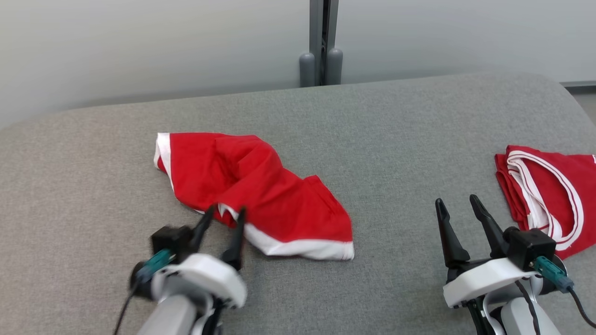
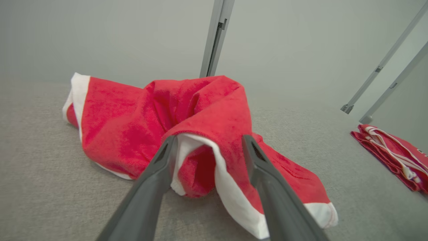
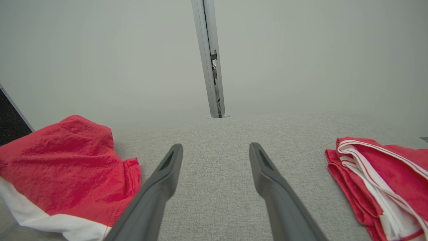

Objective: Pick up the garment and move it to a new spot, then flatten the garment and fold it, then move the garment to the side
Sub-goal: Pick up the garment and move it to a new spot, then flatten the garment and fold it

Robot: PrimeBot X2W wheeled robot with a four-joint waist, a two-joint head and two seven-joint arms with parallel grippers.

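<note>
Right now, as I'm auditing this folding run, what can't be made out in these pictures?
Head view: left gripper is motion-blurred; contact with the crumpled garment unclear.
Head view: folded garment is cut off by the right edge.
Left wrist view: the crumpled garment's own folds hide its shape.
Right wrist view: the left edge cuts it off.

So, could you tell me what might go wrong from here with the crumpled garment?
1. The left gripper is moving open above and in front of a bunched hem of the garment; closing on it may pinch several layers and keep it from flattening.
2. The folded garment lies close beside the right gripper; a sideways sweep could snag and undo it.
</note>
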